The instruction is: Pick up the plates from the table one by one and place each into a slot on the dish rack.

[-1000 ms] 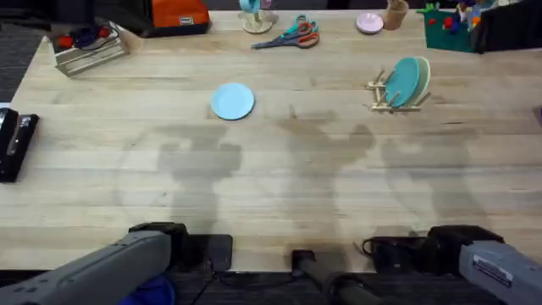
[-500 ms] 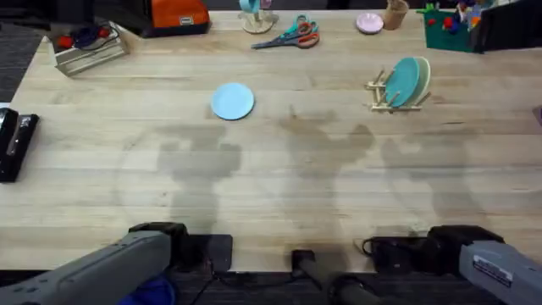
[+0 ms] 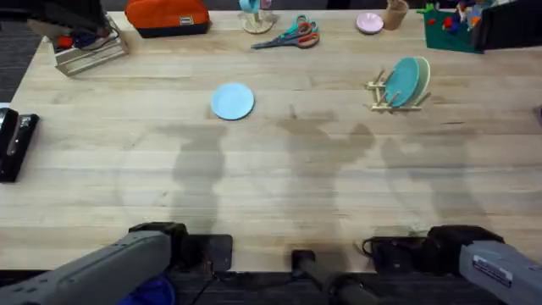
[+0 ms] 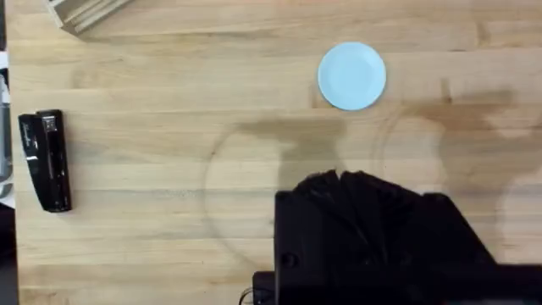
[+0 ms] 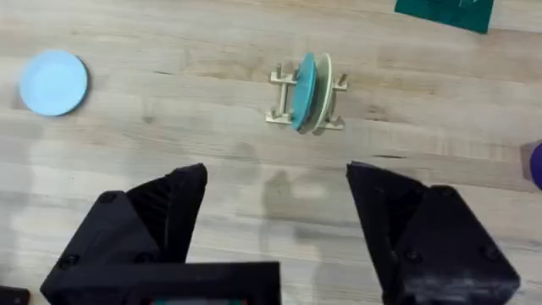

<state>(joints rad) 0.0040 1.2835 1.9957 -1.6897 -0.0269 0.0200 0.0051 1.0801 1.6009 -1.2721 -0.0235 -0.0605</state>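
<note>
Starting with the overhead view, a pale plank table (image 3: 279,186) with visible grain is recorded, bearing one light blue plate (image 3: 232,101), round and flat, lying left of centre toward the far side. Well apart to its right, the dish rack (image 3: 391,95) of thin light-wood pegs is seen holding a teal plate (image 3: 405,80) and a cream plate (image 3: 423,76) on edge, side by side. Along the far edge are listed an orange case (image 3: 168,14), a pair of scissors (image 3: 292,36) with orange and teal handles, a small pink dish (image 3: 369,23) and a green bin (image 3: 450,32); a black stapler (image 3: 15,144) lies at the left edge. Both arms are noted low at the near edge; a white label on the right arm (image 3: 495,267) cannot be read. In the left wrist view, the light blue plate (image 4: 352,76) is shown flat on the wood, with the stapler (image 4: 47,159) well apart from it; the left gripper (image 4: 373,233) appears as one dark mass, and its pincer state cannot be told. In the right wrist view, the right gripper (image 5: 275,207) is shown with its black fingers (image 5: 174,207) spread wide and nothing held between them; beyond it the rack (image 5: 306,93) stands with the teal plate (image 5: 303,91) and cream plate (image 5: 324,91) upright in neighbouring slots, and the light blue plate (image 5: 53,82) lies well off to one side.
</note>
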